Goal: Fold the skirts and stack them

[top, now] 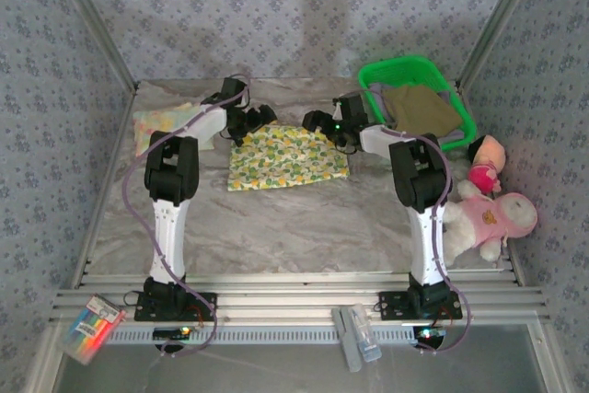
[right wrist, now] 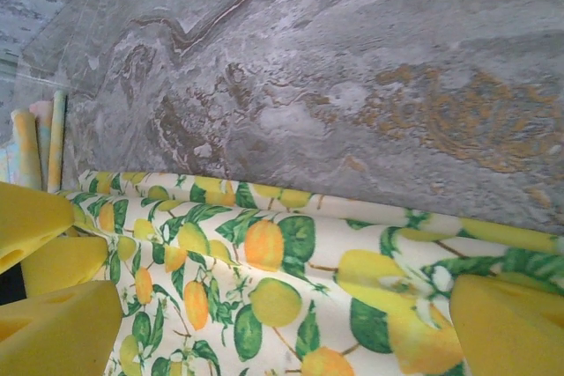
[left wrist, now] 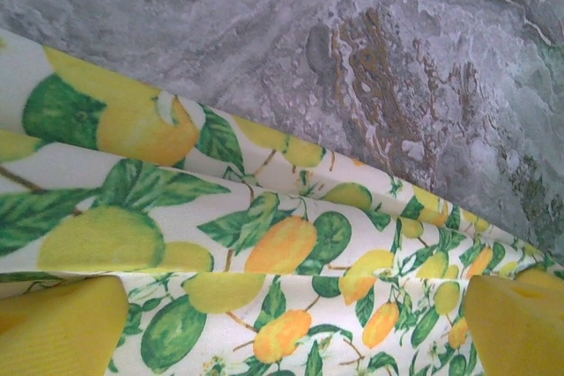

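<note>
Yellow-green fruit-print skirt (top: pixel 287 156) far edge under spread jaws; marble table (left wrist: pixel 291 24) bare beyond

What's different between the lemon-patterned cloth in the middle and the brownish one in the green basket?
The fruit-print skirt is yellow and green with a busy pattern; the olive skirt is plain. The fruit-print skirt lies flat on the table; the olive skirt sits in the green basket. Both are soft cloth.

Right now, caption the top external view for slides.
Both open, the left pincer and right pincer hover over the far edge of the fruit-print skirt.
</note>
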